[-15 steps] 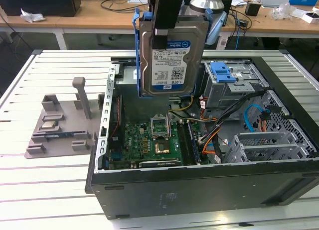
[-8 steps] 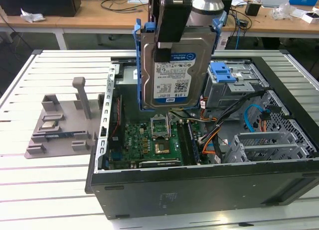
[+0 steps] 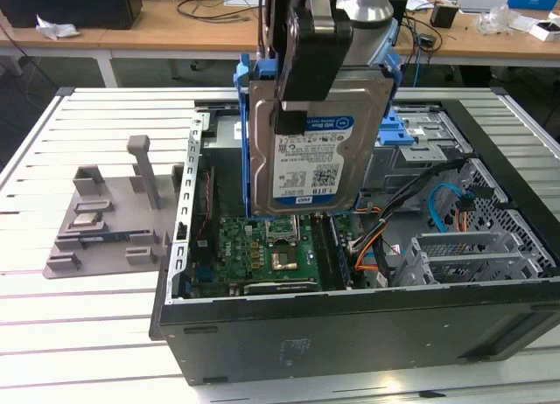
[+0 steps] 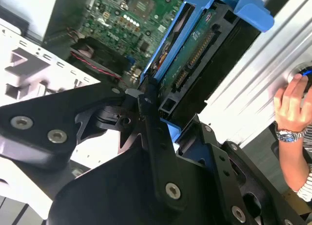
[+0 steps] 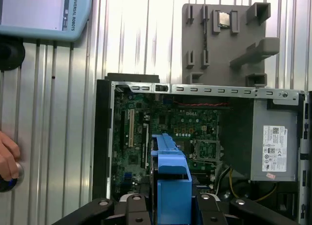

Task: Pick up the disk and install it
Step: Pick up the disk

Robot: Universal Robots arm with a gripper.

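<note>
Jaws clamped tight on the disk (image 3: pixel 319 168): the gripper (image 3: pixel 297 107) has it pinched by its upper end, one black finger across the labelled face. The disk hangs upright in its blue bracket, above the open computer case (image 3: pixel 350 334), right over the green motherboard (image 3: pixel 262 247).

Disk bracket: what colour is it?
The disk has a blue bracket, clearest in the exterior view.

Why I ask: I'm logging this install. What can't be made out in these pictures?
- Exterior view: the end effector covers the upper label of the disk.
- Exterior view: the disk blocks part of the motherboard.
- Second wrist view: the disk's label faces away.
- Second wrist view: the picture's edge cuts off what the person's hand touches.
</note>
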